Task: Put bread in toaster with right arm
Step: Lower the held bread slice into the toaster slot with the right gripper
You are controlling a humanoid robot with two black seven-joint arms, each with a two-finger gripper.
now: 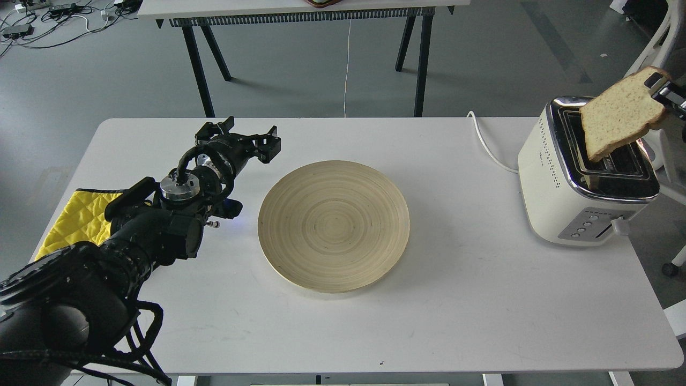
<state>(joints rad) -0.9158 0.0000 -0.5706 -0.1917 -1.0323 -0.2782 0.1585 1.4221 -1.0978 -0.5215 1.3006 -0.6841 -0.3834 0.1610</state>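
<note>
The bread [619,115] is a tan slice with a brown crust, tilted, with its lower corner at the left slot of the toaster [587,171]. The toaster is cream-white with a chrome top and stands at the table's right end. My right gripper [664,94] shows only as fingertips at the right edge, shut on the bread's upper right corner; the rest of the right arm is out of view. My left gripper [244,136] is open and empty, hovering over the table left of the wooden plate.
A round wooden plate [333,232] lies at the table's middle. A yellow cloth [75,217] lies at the left edge under my left arm. The toaster's white cord [485,145] runs off the back edge. Another table [300,10] stands behind.
</note>
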